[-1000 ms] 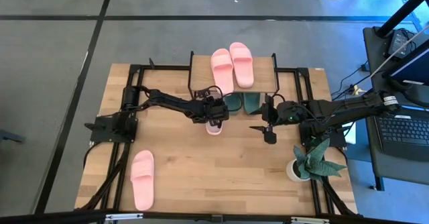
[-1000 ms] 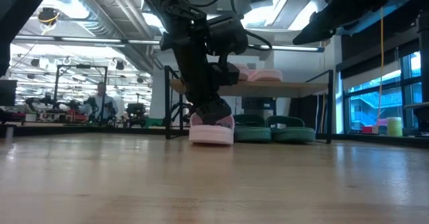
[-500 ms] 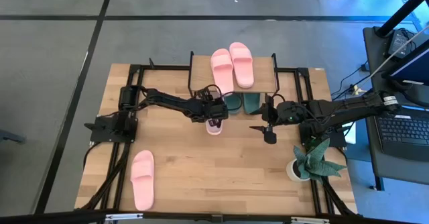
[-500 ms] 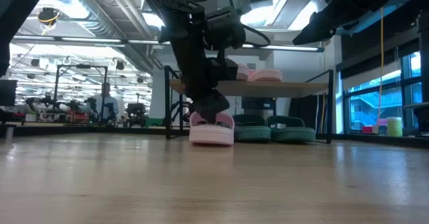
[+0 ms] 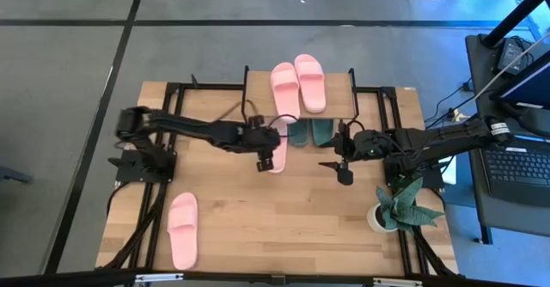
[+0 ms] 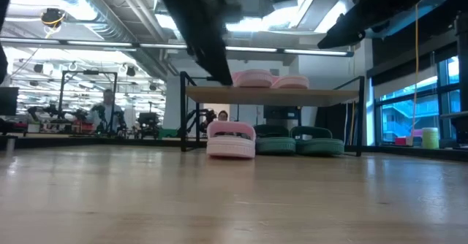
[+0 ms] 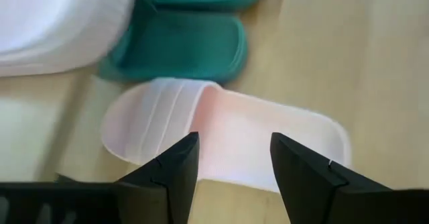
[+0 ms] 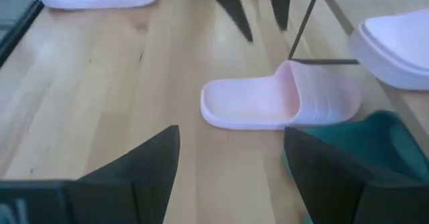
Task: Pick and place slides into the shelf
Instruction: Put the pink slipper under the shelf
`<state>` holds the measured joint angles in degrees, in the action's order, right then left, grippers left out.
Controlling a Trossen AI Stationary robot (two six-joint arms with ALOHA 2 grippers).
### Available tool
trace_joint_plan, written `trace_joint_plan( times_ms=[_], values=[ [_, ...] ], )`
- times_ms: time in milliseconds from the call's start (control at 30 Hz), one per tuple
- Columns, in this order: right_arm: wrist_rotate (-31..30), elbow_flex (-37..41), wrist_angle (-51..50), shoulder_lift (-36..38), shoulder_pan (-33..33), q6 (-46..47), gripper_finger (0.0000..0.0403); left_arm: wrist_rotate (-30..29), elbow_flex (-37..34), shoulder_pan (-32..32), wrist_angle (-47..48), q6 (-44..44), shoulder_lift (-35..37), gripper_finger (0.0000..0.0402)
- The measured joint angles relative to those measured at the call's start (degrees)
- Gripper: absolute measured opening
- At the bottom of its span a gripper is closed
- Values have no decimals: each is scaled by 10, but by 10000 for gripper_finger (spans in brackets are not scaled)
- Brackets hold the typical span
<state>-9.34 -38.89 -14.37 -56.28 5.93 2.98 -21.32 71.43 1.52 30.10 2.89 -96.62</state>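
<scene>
One light pink slide (image 5: 278, 143) lies flat on the table at the shelf's front, next to the dark green pair (image 5: 309, 132) on the lower level. Two more pink slides (image 5: 296, 85) rest on the shelf's wooden top board (image 5: 341, 98). A fourth pink slide (image 5: 182, 229) lies near the table's near-left corner. My left gripper (image 5: 264, 156) is open and hovers above the pink slide (image 7: 228, 133), its fingers either side of it and clear of it. My right gripper (image 5: 339, 168) is open and waits in the air right of the shelf's front.
A potted plant (image 5: 398, 205) stands near the table's right near corner, close to the right arm. The shelf's black legs (image 6: 182, 112) stand behind the pink slide (image 6: 231, 140). Bare wood lies across the table's middle and near side.
My left gripper has let go of the pink slide and risen well above it. The slide stays flat on the table at the shelf's front. My right arm has kept still.
</scene>
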Motion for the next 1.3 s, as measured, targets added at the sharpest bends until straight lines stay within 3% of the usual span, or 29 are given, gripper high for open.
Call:
trace_joint_plan(
  times_ms=[267, 433, 600, 800, 1000, 1300],
  values=[
    [4, 0, 54, -30, 0, 11, 268, 55, -183, -37, -165, 11, 231, 177],
    [4, -5, 132, -95, 0, -2, 268, 75, -307, -63, -282, 10, 361, 177],
    [4, -50, 151, -181, 0, 12, 268, 77, -397, -85, -342, 11, 454, 177],
    [7, -126, 161, -303, 0, 38, 268, 75, -457, -96, -369, 14, 511, 177],
    [105, -196, 151, -409, -2, 72, 268, 76, -485, -99, -365, 27, 535, 177],
    [160, -233, 146, -504, -18, 130, 268, 78, -505, -99, -364, 27, 559, 177]
  ],
)
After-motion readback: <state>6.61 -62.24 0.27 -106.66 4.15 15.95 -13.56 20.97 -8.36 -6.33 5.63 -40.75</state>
